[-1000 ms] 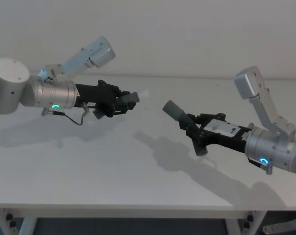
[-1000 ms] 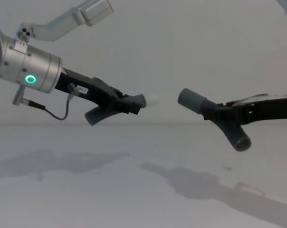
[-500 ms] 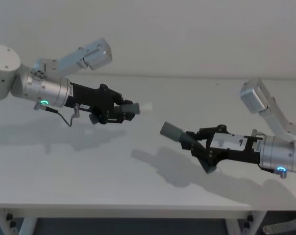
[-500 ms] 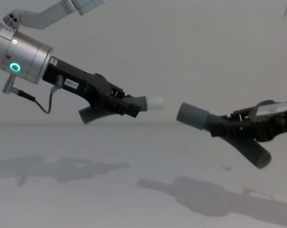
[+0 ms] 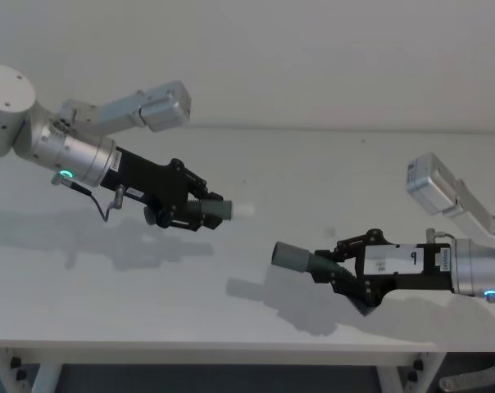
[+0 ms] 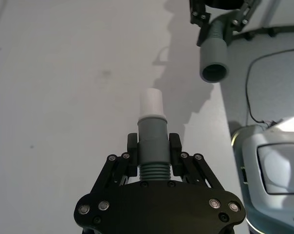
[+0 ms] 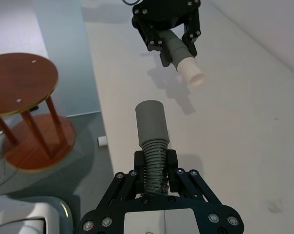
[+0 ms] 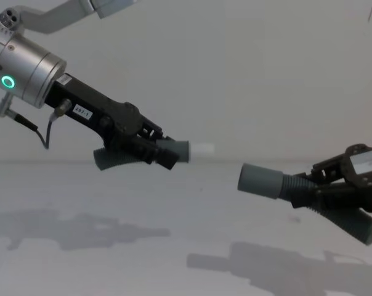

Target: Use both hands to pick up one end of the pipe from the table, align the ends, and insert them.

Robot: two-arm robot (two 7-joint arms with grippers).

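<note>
My left gripper (image 5: 194, 210) hangs above the table (image 5: 149, 303), shut on the smooth grey collar of one pipe piece (image 5: 217, 210). That piece's white plug tip (image 5: 242, 210) points right. My right gripper (image 5: 351, 276) is shut on the ribbed neck of the bent pipe piece, whose grey socket collar (image 5: 292, 257) points left. In the chest view the white tip (image 8: 203, 148) sits higher than the socket collar (image 8: 260, 180), with a gap between them. The left wrist view has the tip (image 6: 151, 103) ahead of my left gripper (image 6: 153, 152) and the hollow socket (image 6: 214, 59) farther off and to one side.
The white table's front edge (image 5: 231, 345) runs near below the right arm. Beside the table stand a round wooden side table (image 7: 21, 84) and a pale machine housing (image 6: 276, 168) with a cable on the floor. A plain wall (image 8: 247, 61) backs the scene.
Both arms have come down toward the table. The right gripper dropped further and levelled its piece, so the socket now sits below the white tip. The two ends stay apart.
</note>
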